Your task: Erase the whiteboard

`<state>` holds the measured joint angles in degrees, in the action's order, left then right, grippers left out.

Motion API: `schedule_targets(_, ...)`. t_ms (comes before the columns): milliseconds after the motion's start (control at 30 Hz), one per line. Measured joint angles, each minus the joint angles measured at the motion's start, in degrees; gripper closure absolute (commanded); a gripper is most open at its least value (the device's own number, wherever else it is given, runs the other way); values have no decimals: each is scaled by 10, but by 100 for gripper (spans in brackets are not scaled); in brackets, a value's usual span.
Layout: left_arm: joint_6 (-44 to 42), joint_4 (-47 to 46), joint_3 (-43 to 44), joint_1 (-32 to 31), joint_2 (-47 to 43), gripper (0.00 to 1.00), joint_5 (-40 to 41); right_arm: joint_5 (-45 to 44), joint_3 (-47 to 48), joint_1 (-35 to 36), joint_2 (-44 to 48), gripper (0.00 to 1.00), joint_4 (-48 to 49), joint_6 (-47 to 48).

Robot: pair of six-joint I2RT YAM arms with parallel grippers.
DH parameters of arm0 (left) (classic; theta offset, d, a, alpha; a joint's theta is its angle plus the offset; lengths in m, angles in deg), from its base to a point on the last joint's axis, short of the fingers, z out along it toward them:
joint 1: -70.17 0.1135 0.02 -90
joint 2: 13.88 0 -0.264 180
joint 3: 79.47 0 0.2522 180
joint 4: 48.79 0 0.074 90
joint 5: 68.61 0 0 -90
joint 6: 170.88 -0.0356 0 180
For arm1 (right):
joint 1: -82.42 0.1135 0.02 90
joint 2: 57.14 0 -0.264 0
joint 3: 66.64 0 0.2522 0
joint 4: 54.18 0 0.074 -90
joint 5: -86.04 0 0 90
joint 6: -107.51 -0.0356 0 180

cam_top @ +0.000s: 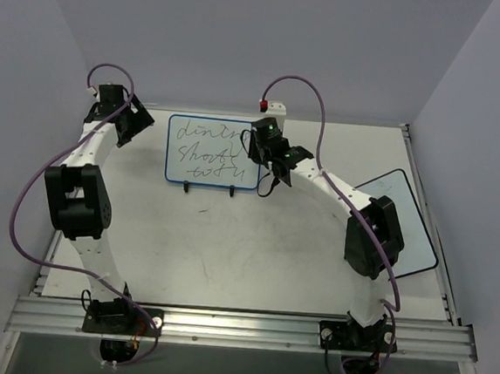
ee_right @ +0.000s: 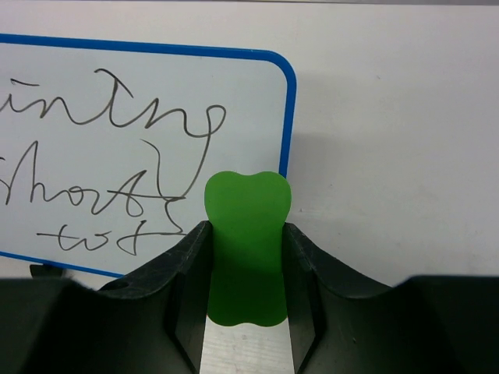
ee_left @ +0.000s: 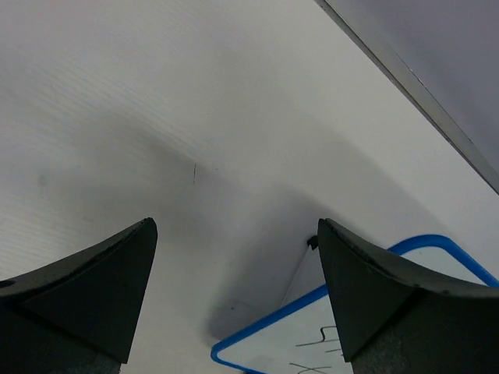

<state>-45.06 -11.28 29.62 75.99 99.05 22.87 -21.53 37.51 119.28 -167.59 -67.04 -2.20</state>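
Observation:
The blue-framed whiteboard (cam_top: 211,151) stands on small black feet at the back middle of the table, with black handwriting across its face. It also shows in the right wrist view (ee_right: 117,148) and its corner in the left wrist view (ee_left: 304,331). My right gripper (cam_top: 267,146) is at the board's right edge, shut on a green eraser (ee_right: 246,241) whose tip overlaps the board's lower right corner. My left gripper (cam_top: 131,124) is open and empty just left of the board, its fingers (ee_left: 93,288) wide apart above the table.
A black-framed white board (cam_top: 405,220) lies flat at the right of the table, partly under my right arm. Grey walls close in on three sides.

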Motion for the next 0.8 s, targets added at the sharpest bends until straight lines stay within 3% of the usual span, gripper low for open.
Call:
schedule_targets(467,42,-22,190,7,173,12,-94,-22,84,42,-75,94,16,13)
schedule_targets(800,92,-85,211,-2,246,14,-194,-26,126,56,-110,95,24,23)
